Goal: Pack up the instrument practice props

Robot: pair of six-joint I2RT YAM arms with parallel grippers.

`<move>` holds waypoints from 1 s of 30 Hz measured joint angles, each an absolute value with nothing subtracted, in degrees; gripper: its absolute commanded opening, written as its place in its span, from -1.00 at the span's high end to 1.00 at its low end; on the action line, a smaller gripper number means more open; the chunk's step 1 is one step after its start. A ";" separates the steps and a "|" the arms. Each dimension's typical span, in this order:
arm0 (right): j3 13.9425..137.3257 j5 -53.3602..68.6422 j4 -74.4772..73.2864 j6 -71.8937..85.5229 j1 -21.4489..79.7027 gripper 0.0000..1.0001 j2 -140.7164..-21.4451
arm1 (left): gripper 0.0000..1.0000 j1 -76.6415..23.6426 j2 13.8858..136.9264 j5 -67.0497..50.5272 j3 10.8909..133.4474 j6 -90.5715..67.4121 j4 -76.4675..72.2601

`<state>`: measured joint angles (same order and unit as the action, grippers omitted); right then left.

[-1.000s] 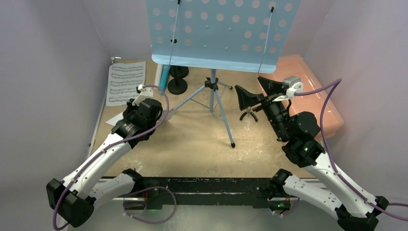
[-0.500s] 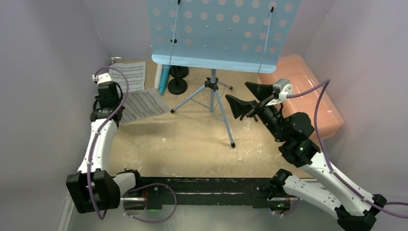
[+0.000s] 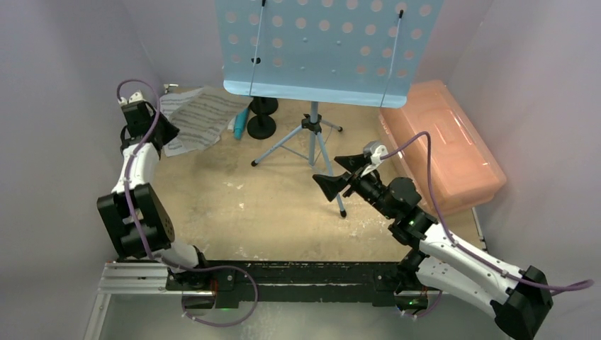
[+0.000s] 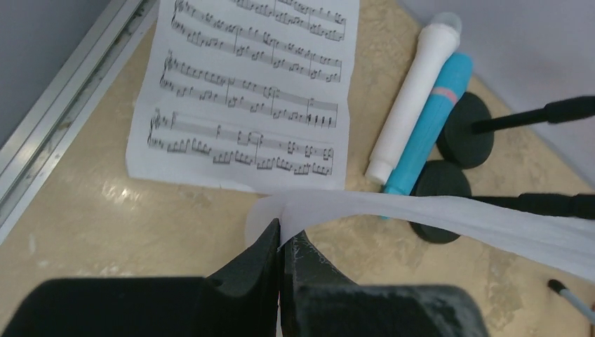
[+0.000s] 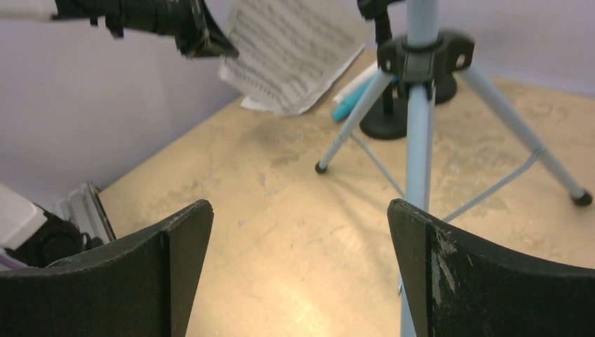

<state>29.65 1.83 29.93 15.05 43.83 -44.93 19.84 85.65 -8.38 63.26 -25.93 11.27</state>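
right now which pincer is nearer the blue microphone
left. the left pincer, shut on a music sheet, is off to the blue microphone's left, past the flat page; the open right pincer sits beyond the stand's legs, nearer the robot.

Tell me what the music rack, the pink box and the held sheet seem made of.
Rack: looks like painted sheet metal, matte light blue, with punched round holes; could be plastic. Box: translucent pink plastic, smooth, light glows through. Sheet: thin printed paper; it bends limply from the grip.
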 measured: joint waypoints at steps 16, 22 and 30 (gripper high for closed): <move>26.65 2.48 37.50 17.41 43.83 -0.96 -48.40 | 1.00 27.07 110.52 -20.23 74.89 -33.43 4.14; 26.65 2.31 37.85 17.39 43.83 -0.96 -50.24 | 1.00 29.41 115.48 -20.71 74.91 -33.34 4.40; 26.65 2.15 38.09 17.39 43.83 -0.96 -50.63 | 1.00 27.86 117.84 -19.73 78.94 -29.67 6.90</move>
<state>26.65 2.15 38.09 17.39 43.83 -50.63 27.86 117.84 -19.73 78.94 -29.67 6.90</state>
